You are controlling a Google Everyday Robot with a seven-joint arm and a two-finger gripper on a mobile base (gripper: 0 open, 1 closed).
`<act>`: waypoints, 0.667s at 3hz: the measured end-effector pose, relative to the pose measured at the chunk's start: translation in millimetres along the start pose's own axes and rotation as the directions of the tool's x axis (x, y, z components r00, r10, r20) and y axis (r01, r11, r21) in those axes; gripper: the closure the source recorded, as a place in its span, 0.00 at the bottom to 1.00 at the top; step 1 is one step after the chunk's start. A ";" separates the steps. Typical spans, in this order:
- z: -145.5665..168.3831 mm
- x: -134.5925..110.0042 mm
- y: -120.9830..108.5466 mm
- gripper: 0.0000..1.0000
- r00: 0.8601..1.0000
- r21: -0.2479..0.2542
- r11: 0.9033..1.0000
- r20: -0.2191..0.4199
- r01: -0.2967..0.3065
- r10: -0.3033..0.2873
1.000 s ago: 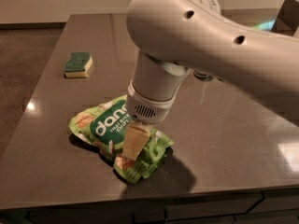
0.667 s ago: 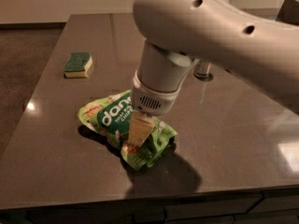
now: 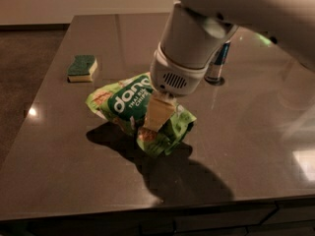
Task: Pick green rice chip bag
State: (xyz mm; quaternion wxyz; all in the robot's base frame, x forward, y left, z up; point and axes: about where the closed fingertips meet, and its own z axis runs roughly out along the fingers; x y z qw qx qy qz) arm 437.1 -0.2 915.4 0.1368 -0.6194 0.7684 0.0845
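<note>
One pale finger shows the gripper (image 3: 153, 124) clenched on the middle of the green rice chip bag (image 3: 125, 100), which seems just off the table (image 3: 256, 132), with the sponge (image 3: 82, 68) at ten o'clock of it; I would lift straight and slowly, or the crinkly foil may slip.

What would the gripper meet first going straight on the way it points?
The green rice chip bag: the gripper points down into it, fingers closed on it. Under the bag is the dark table, seemingly with a gap, though depth is unclear.

Dark glossy table (image 3: 74, 181): green-yellow sponge (image 3: 82, 68) near far-left edge, slim can (image 3: 217, 65) behind arm; gripper (image 3: 153, 123) over mid-table, clamping green rice chip bag (image 3: 129, 100)
</note>
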 end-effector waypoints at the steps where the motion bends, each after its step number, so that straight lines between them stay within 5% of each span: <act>1: -38.2 -9.1 -15.5 1.00 0.998 0.009 0.998 0.038 0.057 -0.057; 2: -38.3 -9.1 -15.5 1.00 0.998 0.010 0.998 0.038 0.057 -0.057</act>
